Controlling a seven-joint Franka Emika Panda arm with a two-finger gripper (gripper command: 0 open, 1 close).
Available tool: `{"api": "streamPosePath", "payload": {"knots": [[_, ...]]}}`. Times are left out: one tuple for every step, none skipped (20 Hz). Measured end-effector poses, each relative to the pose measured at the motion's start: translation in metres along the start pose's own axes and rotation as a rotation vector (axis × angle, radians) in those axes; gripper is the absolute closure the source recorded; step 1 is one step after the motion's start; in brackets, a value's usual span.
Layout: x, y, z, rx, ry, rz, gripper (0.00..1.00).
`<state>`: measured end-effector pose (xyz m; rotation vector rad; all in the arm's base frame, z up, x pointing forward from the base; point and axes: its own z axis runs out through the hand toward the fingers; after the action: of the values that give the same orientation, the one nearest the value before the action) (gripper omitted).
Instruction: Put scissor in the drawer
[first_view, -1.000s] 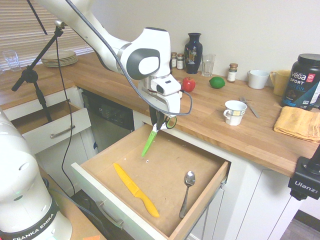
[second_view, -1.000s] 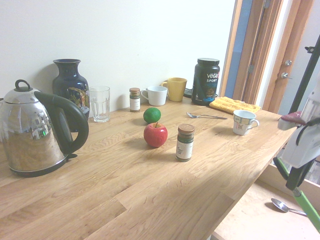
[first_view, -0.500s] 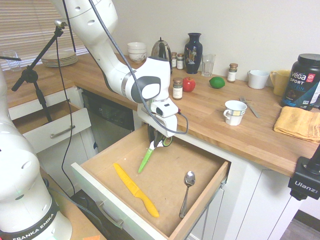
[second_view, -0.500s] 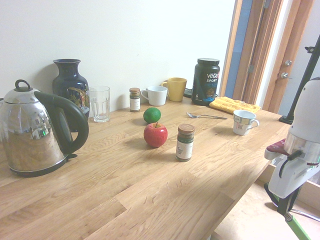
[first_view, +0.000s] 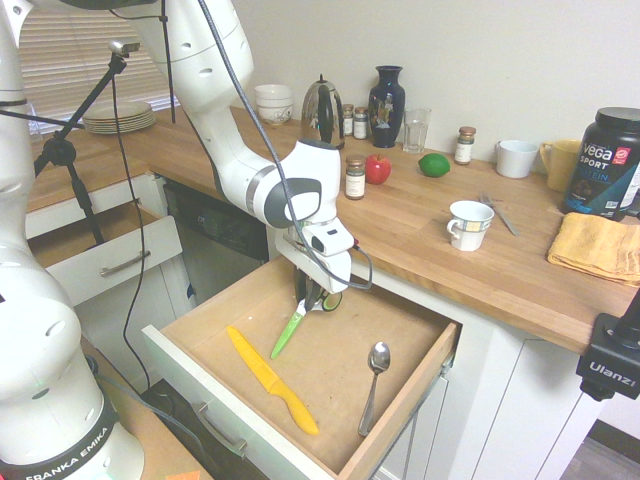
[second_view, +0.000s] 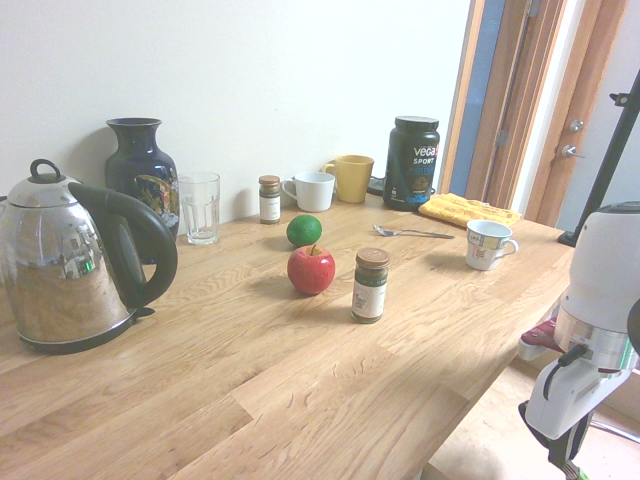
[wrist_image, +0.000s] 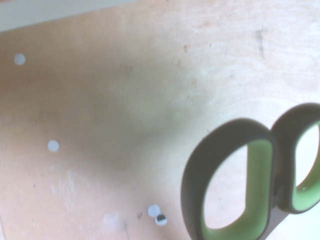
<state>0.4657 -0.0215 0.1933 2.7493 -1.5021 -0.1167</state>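
Partly gripper-hidden scissor (first_view: 291, 328) handles

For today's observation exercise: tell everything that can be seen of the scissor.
The scissor has a lime-green blade sheath and dark loop handles lined green, plastic by its look. It hangs slanted, tip down, inside the open drawer, clamped just below the handles in the shut gripper. Whether its tip touches the wooden bottom cannot be told.
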Motion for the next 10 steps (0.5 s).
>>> {"api": "streamPosePath", "payload": {"knots": [[0.0016,-0.0022,0.0009,0.000,0.000,0.000,1.00],[0.0029,-0.0039,0.0020,0.000,0.000,0.001,0.00],[0.0040,-0.0055,0.0029,0.000,0.000,0.001,0.00],[0.0049,-0.0067,0.0038,0.000,0.000,0.001,0.00],[0.0054,-0.0075,0.0044,-0.001,0.000,0.001,0.00],[0.0059,-0.0084,0.0046,-0.001,0.001,0.000,0.00],[0.0062,-0.0092,0.0043,0.000,0.001,0.000,0.00],[0.0064,-0.0098,0.0040,0.001,0.002,0.000,0.00],[0.0065,-0.0101,0.0037,0.002,0.003,-0.001,0.00],[0.0065,-0.0104,0.0034,0.002,0.003,-0.001,0.00]]}}
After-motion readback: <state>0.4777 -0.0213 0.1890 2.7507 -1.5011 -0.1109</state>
